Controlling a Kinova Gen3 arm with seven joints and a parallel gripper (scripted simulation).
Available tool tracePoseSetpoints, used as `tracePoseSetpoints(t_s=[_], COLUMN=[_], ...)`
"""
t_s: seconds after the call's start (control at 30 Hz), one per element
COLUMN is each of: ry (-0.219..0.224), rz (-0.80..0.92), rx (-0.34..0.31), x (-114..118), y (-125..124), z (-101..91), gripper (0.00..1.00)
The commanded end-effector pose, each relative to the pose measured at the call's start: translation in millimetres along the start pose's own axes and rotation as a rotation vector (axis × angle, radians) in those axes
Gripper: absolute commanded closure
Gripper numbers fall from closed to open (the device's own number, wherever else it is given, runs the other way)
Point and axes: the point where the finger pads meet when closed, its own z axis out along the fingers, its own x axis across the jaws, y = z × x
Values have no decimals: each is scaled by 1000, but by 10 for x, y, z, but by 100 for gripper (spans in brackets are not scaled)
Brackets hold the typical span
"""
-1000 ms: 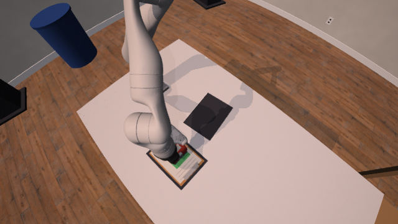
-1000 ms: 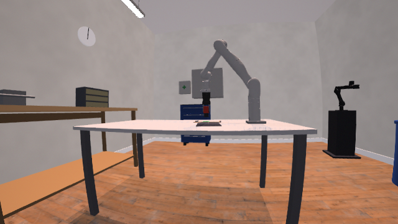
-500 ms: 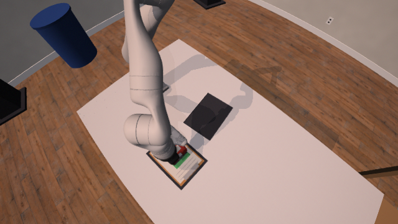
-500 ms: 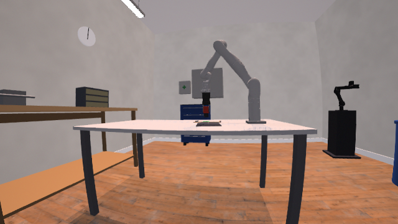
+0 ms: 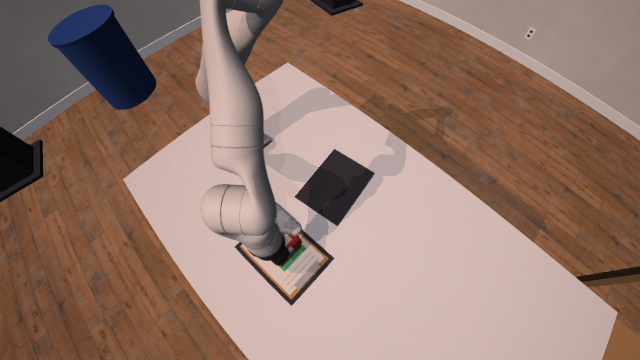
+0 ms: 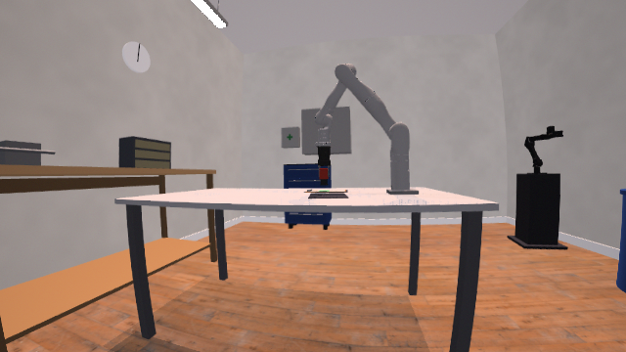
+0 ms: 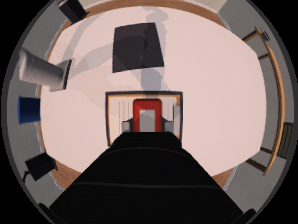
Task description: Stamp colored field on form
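Note:
My gripper [image 5: 289,246] [image 6: 324,172] [image 7: 147,122] is shut on the red stamp [image 5: 293,242] [image 6: 324,174] [image 7: 145,113] and holds it upright a short way above the form [image 5: 305,272] [image 6: 327,191] [image 7: 115,110], which lies on the white table [image 5: 425,260] [image 6: 245,196]. The form's green field [image 5: 295,259] shows partly under the stamp. The dark mat [image 5: 335,186] [image 6: 328,196] [image 7: 136,47] lies bare on the table, beyond the form.
The arm's base [image 6: 402,191] stands at the table's far side. A blue bin [image 5: 102,57] and black pedestals [image 5: 17,162] [image 6: 537,209] stand on the floor around the table. A wooden bench [image 6: 98,172] is at the left.

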Motion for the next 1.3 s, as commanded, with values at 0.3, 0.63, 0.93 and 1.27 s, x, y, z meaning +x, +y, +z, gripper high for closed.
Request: tracePoseSetpoints(t_s=[0.3,0.63,0.93,1.27], ry=[-4,-4,-4,-4], rz=[2,2,2,2], rx=[0,0,0,0], x=[-13,-11,-11,-12], y=[1,-2,-2,-2], z=[224,328,328,513], gripper=[41,41,41,41])
